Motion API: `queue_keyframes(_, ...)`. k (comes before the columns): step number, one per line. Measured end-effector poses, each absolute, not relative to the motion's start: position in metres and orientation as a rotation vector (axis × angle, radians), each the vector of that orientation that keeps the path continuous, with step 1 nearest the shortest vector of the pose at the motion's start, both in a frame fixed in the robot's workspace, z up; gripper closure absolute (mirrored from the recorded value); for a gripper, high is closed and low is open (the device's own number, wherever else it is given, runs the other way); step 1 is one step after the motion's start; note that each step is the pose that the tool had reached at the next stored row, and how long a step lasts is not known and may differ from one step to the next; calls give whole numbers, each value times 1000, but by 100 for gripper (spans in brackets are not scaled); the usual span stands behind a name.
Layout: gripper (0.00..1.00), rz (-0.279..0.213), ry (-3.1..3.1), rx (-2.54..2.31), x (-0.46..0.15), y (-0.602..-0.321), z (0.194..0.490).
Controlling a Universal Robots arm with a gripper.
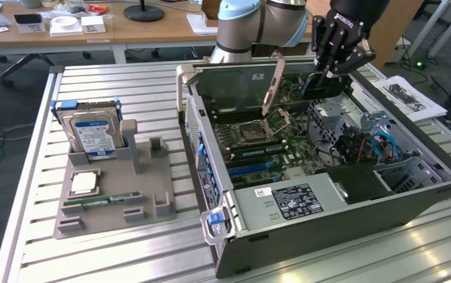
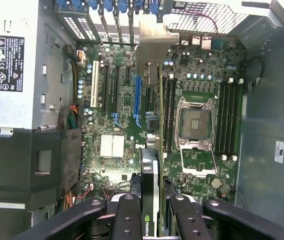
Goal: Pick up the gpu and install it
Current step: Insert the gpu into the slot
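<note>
wrist view, claw (image 2: 154, 202) gripping gpu (image 2: 149, 170) over motherboard (image 2: 117, 100) — exterior view, hard drive (image 1: 91, 132) outside case (image 1: 351, 218)

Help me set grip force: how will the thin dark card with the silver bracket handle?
Probably stiff: the thin dark card with silver bracket hangs straight from the jaws. Likely light, being thin. Its protruding bracket might snag the grey computer case.

The arm (image 1: 260, 23) stood above and behind the gripper (image 1: 333, 69), with the wrist angled downward. The black fingers (image 2: 127, 210) pointed down and were closed on either side of the gpu (image 1: 313, 87), which was clamped directly beneath them.
</note>
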State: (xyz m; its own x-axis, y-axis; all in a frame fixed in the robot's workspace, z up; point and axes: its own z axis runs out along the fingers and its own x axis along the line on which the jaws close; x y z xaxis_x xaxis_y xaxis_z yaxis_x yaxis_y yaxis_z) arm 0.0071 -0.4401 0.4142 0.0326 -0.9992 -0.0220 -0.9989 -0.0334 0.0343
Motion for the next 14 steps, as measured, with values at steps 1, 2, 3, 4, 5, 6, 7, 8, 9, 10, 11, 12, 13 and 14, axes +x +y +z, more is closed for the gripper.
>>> queue_keyframes(1, 73, -62, -2178, 2251, 7, -440, 413)
queue_keyframes(2, 73, -62, -2178, 2251, 7, -440, 411)
queue_keyframes(3, 73, -62, -2178, 2251, 7, -440, 410)
queue_keyframes(4, 73, -62, -2178, 2251, 7, -440, 409)
queue_keyframes(5, 73, -62, -2178, 2251, 7, -440, 408)
queue_keyframes(6, 73, -62, -2178, 2251, 7, -440, 407)
queue_keyframes(7, 73, -62, -2178, 2251, 7, -440, 407)
queue_keyframes(8, 73, -62, -2178, 2251, 7, -440, 407)
queue_keyframes(9, 73, -62, -2178, 2251, 7, -440, 407)
queue_keyframes(10, 73, -62, -2178, 2251, 7, -440, 407)
queue_keyframes(11, 73, -62, -2178, 2251, 7, -440, 407)
queue_keyframes(12, 73, -62, -2178, 2251, 7, -440, 407)
queue_keyframes(13, 73, -62, -2178, 2251, 7, -440, 407)
queue_keyframes(14, 73, -62, -2178, 2251, 7, -440, 407)
